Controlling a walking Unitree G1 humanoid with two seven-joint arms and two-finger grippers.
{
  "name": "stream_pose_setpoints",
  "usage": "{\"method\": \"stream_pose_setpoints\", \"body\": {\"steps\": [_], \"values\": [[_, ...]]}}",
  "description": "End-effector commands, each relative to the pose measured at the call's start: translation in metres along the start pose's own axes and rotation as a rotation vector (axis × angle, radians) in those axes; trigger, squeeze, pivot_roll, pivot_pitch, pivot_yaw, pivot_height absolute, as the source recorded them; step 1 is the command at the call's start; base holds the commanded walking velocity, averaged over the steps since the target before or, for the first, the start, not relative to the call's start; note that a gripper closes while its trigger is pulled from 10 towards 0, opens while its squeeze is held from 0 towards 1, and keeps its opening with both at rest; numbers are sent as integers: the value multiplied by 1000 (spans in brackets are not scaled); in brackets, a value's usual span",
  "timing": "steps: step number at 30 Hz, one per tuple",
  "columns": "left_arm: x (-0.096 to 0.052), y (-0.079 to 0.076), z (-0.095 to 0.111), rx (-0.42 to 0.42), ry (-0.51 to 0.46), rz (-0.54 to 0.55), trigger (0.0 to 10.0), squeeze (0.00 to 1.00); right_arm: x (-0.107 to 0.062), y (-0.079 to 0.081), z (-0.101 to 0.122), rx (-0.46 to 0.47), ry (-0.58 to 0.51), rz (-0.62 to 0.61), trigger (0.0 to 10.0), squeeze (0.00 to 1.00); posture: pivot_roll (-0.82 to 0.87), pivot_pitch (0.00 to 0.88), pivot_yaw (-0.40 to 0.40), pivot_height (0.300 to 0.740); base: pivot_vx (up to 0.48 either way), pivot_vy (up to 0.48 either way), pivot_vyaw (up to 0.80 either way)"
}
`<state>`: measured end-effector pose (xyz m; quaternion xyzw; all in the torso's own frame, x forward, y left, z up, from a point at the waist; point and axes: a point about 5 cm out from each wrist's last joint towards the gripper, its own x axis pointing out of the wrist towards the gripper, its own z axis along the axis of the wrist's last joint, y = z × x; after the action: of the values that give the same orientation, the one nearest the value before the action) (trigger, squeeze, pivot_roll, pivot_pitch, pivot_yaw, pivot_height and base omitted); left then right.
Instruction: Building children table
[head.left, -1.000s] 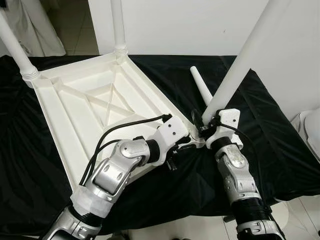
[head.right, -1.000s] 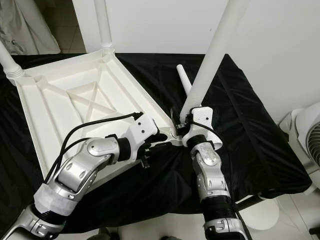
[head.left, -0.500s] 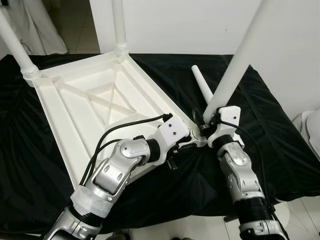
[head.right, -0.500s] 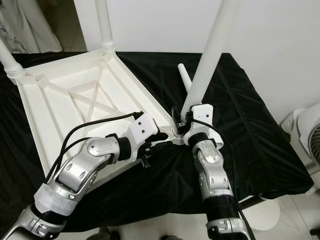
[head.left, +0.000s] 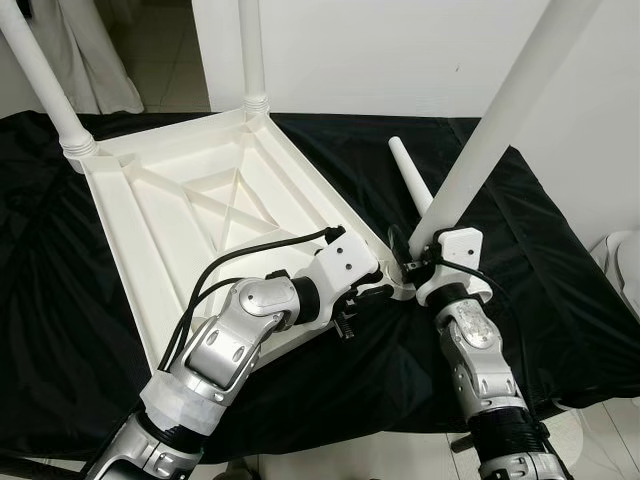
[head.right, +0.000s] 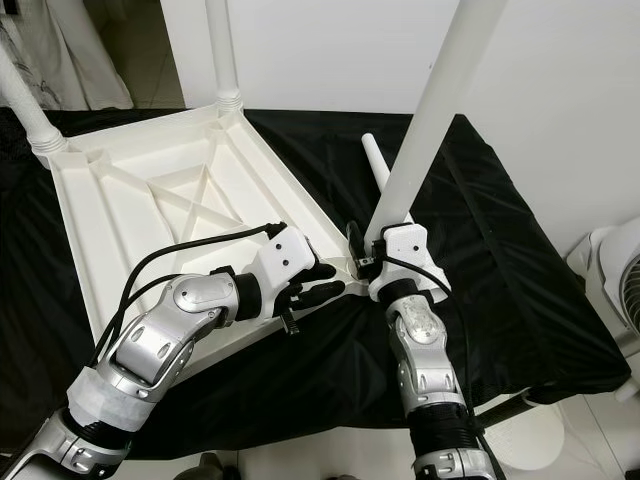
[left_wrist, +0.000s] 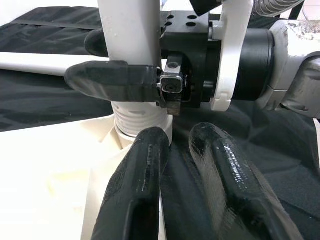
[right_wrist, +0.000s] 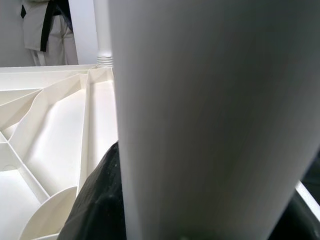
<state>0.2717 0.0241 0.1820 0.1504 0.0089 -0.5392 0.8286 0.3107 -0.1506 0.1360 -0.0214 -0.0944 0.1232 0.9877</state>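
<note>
Here, at the left of the head views, a white moulded-plastic children's table top (head.left: 210, 215) lies upside down on a black cloth-covered work surface (head.left: 60, 300), its ribbed underside with a crossed brace facing up. A round white plastic leg (head.left: 40, 80) stands in the socket at its upper-left corner, and a second white leg (head.left: 252, 50) rises from the corner at the upper middle of the frame.

Lower left, the silver left arm reaches in across the table top's near edge, and the left gripper (head.left: 372, 290) sits at the corner nearest the middle of the picture. In the left wrist view its two black fingers (left_wrist: 135, 195) lie close side by side with a narrow gap between them, holding nothing; one fingertip touches the rim of the ribbed corner socket (left_wrist: 140, 122).

At the centre, a long white plastic table leg (head.left: 500, 120) slants up toward the upper right of the frame, its foot set in that corner socket. The right gripper (head.left: 412, 255) is clamped round the lower part of this leg just above the socket; the left wrist view shows one of its black fingers (left_wrist: 107, 80) pressed across the leg's front, and the right wrist view shows the leg (right_wrist: 210, 120) close up with a dark finger beside it.

Behind it, a loose tapered white leg (head.left: 410, 180) lies flat on the cloth, right of the table top. At the far right edge, part of a white fan (head.right: 620, 290) stands on the floor
</note>
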Motion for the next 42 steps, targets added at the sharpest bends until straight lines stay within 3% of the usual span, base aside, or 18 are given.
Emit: {"method": "stream_pose_setpoints", "body": {"steps": [1,25,30,42], "values": [[1,-1,-2,12,11,17,10000,0,-16,-2,-39,24,209,-33,10000,0,73,38,0,740,0,0,0],[0,1,-2,11,8,26,10000,0,-7,-13,-44,31,256,-154,10000,0,80,60,-7,740,0,0,0],[-1,1,-2,8,7,26,10000,0,-6,-24,-53,32,304,-369,10000,0,82,61,-2,740,0,0,0],[-1,1,0,10,4,25,10000,0,7,-24,-51,48,273,-548,10000,0,87,59,-1,740,0,0,0]]}}
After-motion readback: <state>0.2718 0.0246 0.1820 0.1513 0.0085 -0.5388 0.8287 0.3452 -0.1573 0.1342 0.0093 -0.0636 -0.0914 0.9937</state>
